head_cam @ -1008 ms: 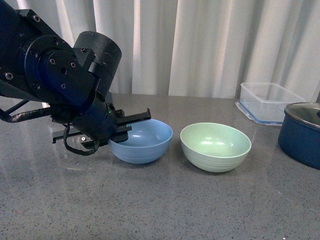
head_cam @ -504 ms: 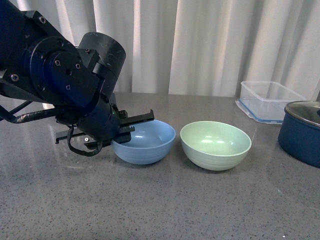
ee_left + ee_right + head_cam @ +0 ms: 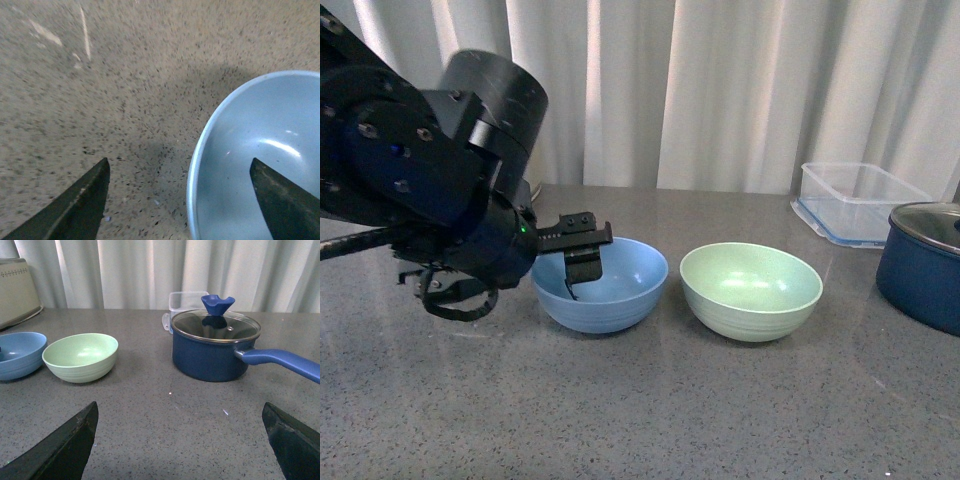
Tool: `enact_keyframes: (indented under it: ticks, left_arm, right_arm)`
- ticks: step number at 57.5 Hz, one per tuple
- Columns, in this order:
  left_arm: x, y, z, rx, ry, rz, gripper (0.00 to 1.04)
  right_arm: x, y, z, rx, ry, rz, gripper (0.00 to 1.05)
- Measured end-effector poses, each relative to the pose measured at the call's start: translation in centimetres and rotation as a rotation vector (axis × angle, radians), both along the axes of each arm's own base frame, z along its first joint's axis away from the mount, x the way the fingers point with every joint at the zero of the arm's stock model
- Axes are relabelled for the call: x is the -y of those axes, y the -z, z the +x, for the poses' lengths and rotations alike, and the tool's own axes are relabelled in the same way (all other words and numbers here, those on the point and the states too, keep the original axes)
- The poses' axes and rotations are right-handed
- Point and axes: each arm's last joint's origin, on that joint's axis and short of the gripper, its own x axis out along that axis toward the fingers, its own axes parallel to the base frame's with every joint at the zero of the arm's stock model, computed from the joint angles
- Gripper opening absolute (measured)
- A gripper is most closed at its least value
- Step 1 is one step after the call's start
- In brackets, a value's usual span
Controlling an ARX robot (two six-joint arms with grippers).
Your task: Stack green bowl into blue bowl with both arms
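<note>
The blue bowl [image 3: 605, 295] stands upright on the grey table, left of the green bowl [image 3: 752, 292], with a small gap between them. My left gripper [image 3: 558, 262] is open and straddles the blue bowl's near-left rim. One finger [image 3: 583, 265] hangs inside the bowl; the other is outside, in view to the left of the bowl. In the left wrist view the gripper [image 3: 179, 165] has the blue bowl's [image 3: 250, 150] rim between its jaws. My right gripper [image 3: 180, 407] is open and empty, low over the table, far from the green bowl [image 3: 80, 357] and blue bowl [image 3: 20, 357].
A dark navy pot with a glass lid [image 3: 925, 270] stands at the right, its long handle [image 3: 280, 362] pointing away from the bowls. A clear plastic container [image 3: 860, 200] sits behind it. White curtains close off the back. A beige box [image 3: 17, 290] stands beyond the blue bowl.
My left wrist has turned, and one finger now dips inside the blue bowl instead of lying level at its rim. The blue bowl shifted slightly; the green bowl stayed put.
</note>
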Motion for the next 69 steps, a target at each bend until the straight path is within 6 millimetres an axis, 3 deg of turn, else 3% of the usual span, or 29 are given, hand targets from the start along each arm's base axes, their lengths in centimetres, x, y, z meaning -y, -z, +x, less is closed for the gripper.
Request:
enact_keyframes:
  ticks: [6, 12, 21, 38, 48, 53, 59, 69]
  left_arm:
    - [-1.1, -1.8, -2.0, 0.066, 0.011, 0.03, 1.0]
    - [-3.3, -3.2, -5.2, 0.086, -0.01, 0.042, 0.98]
    - [-5.6, -3.3, -9.0, 0.078, -0.045, 0.068, 0.98]
    - [-7.7, -2.9, -16.7, 0.079, -0.046, 0.151, 0.98]
    - [-7.9, -3.1, -17.9, 0.1, -0.041, 0.172, 0.98]
    - [-8.2, -1.9, -18.1, 0.284, 0.07, 0.141, 0.85]
    - [-8.9, -1.1, -19.8, 0.51, 0.108, 0.137, 0.65]
    - [-10.0, -1.0, -22.0, 0.59, 0.088, 0.151, 0.35]
  right_arm:
    - [0.0, 0.0, 0.0, 0.0, 0.0, 0.0, 0.95]
    - [0.0, 0.0, 0.0, 0.0, 0.0, 0.0, 0.95]
    - [0.0, 0.0, 0.0, 0.0, 0.0, 0.0, 0.95]
    - [0.0, 0.0, 0.0, 0.0, 0.0, 0.0, 0.95]
    - [0.0, 0.0, 0.0, 0.0, -0.001, 0.0, 0.95]
    - [0.0, 0.0, 0.0, 0.0, 0.0, 0.0, 0.95]
    - [0.0, 0.0, 0.0, 0.0, 0.0, 0.0, 0.95]
    - [0.0, 0.0, 0.0, 0.0, 0.0, 0.0, 0.95]
